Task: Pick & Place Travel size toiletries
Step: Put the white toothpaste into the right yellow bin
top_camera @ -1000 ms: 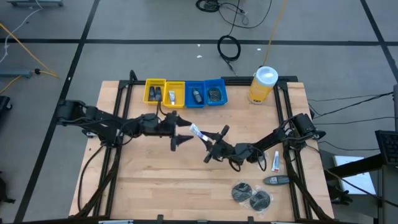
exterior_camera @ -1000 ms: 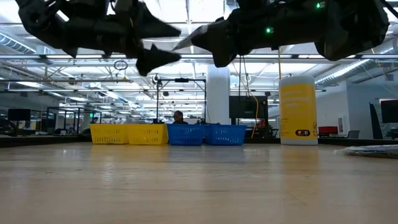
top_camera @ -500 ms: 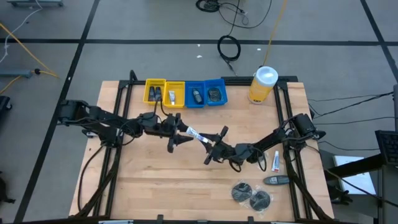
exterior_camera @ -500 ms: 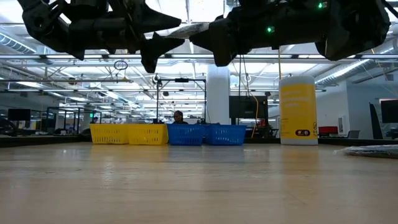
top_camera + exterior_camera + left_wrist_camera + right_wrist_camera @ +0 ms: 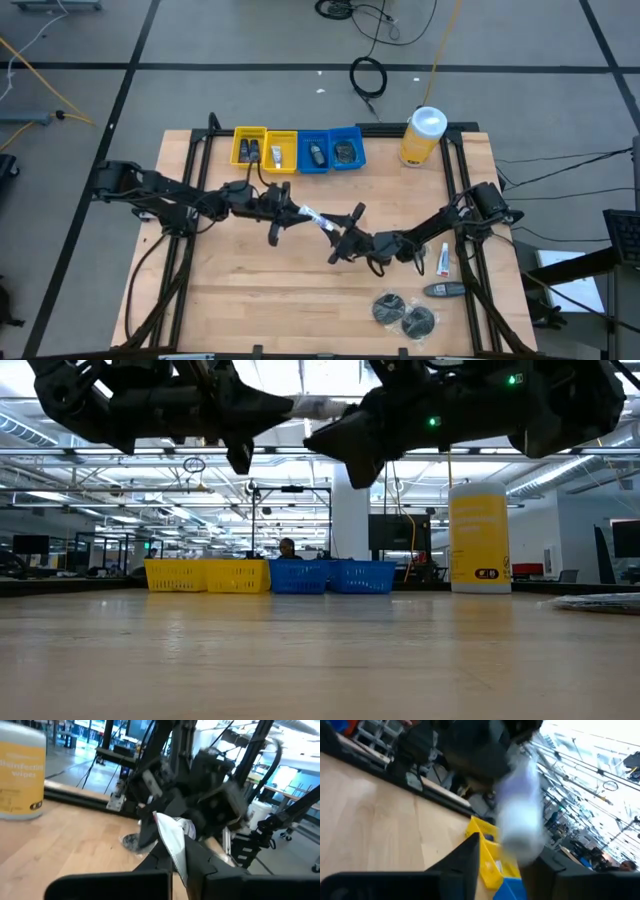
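A thin white tube (image 5: pixel 312 215) hangs in the air above the table's middle, stretched between my two grippers. My left gripper (image 5: pixel 296 211) comes from the table's left and is shut on the tube's left end (image 5: pixel 170 832). My right gripper (image 5: pixel 336 233) comes from the right. Its fingers stand apart on either side of the tube's other end (image 5: pixel 520 820). More toiletries lie near the table's right front: a white tube (image 5: pixel 443 260), a dark stick (image 5: pixel 445 290) and two dark round packets (image 5: pixel 390 308). My left gripper pinches the tube's flat end (image 5: pixel 176 851) between its two fingers. The fingers come level from the table's left and run along the tube. The tube sticks out level toward the right arm, clear of the table. My right gripper's fingers (image 5: pixel 467 855) flank the tube's round end; whether one touches it, I cannot tell.
Two yellow bins (image 5: pixel 250 147) and two blue bins (image 5: pixel 346 150) stand in a row at the far edge, with small items inside. A yellow canister with a white lid (image 5: pixel 423 135) stands at the far right. Bare wood lies below both grippers.
My left gripper has shut on the tube's left end. The tube, tilted a second ago, now lies level. My right gripper's fingers have spread a little around the other end.
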Robot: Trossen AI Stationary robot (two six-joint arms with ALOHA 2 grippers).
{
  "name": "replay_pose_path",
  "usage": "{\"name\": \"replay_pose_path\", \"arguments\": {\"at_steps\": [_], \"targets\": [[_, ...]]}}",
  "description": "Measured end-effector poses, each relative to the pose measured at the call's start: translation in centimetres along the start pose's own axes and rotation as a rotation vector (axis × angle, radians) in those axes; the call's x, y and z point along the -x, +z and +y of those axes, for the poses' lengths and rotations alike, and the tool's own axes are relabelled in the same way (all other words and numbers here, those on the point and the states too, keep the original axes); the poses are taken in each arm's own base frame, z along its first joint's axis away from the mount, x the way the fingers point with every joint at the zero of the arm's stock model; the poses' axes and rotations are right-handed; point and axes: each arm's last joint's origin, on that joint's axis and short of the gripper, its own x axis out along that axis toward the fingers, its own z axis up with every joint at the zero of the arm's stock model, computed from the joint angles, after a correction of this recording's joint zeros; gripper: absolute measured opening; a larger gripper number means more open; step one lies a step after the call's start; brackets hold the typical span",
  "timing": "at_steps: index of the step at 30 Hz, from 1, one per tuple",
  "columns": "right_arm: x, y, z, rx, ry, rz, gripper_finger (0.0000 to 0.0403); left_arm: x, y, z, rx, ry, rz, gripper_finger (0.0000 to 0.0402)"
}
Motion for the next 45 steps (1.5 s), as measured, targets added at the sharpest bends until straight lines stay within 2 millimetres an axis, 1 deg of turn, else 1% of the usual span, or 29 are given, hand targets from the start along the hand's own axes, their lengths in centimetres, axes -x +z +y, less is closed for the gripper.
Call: {"name": "replay_pose_path", "arguments": {"at_steps": [3,6,9,12,14,17,19,21,25,29,32,36,42,45], "targets": [[0.5,0.1,0.2,0.000,-0.061,0.059,0.0154,0.3,0.5,-0.2,-0.017,-0.003,-0.008,0.0022],[1.3,-0.1,0.6,0.029,-0.146,0.173,0.0194,0.9,1.3,-0.4,-0.048,0.014,-0.002,0.0022],[2.6,-0.8,1.3,0.026,-0.181,0.243,0.0223,2.2,2.2,-0.2,-0.088,0.114,0.032,0.0008],[4.5,-2.1,2.2,-0.054,-0.153,0.260,0.0240,3.6,3.9,0.4,-0.157,0.324,0.098,0.0007],[5.7,-3.1,2.8,-0.134,-0.086,0.250,0.0245,4.7,5.1,0.9,-0.219,0.529,0.207,0.0010],[7.0,-4.6,3.1,-0.226,0.030,0.243,0.0246,5.7,7.6,2.3,-0.294,0.819,0.349,0.0006],[7.2,-5.2,3.0,-0.277,0.070,0.244,0.0243,6.2,8.6,3.8,-0.305,0.922,0.443,0.0004],[7.1,-5.6,2.8,-0.301,0.079,0.246,0.0240,6.3,9.4,5.5,-0.280,0.959,0.486,0.0007],[6.6,-5.7,2.6,-0.336,0.113,0.239,0.0234,6.8,9.6,9.6,-0.205,0.968,0.589,0.0018],[6.4,-5.8,2.7,-0.347,0.179,0.230,0.0231,7.0,8.3,13.4,-0.145,0.967,0.702,0.0012],[6.4,-5.8,2.7,-0.346,0.180,0.230,0.0231,7.0,7.4,15.6,-0.090,0.959,0.747,0.0007],[6.4,-5.8,2.7,-0.345,0.180,0.230,0.0231,6.8,6.4,17.8,-0.026,0.905,0.795,0.0019],[6.4,-5.8,2.7,-0.346,0.179,0.230,0.0231,6.4,6.1,20.0,0.044,0.904,0.880,0.0062],[6.4,-5.8,2.7,-0.346,0.179,0.230,0.0230,5.8,5.8,21.0,0.078,0.855,0.911,0.0084]]}}
